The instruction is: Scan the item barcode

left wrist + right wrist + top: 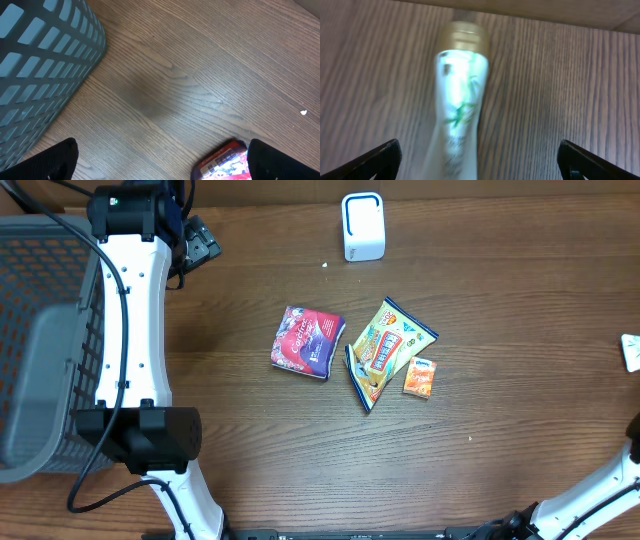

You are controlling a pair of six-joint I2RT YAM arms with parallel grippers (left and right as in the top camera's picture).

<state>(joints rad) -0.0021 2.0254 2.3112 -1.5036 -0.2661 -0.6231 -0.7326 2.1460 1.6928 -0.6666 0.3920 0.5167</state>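
A white tube with a gold cap (462, 95) lies blurred on the wood between the wide-apart fingers (377, 160) of my right gripper (480, 167), which is open and touches nothing. At the overhead view's right edge only a white end of the tube (631, 352) shows. The white scanner (362, 225) stands at the back of the table. My left gripper (162, 165) is open above bare wood, with a red packet (225, 162) just inside its right finger (280, 160). A barcode can be made out on the red packet.
A grey mesh basket (40, 330) fills the left side, beside the left arm (130, 330). In the middle lie the red packet (308, 341), a yellow snack bag (385, 350) and a small orange packet (420, 377).
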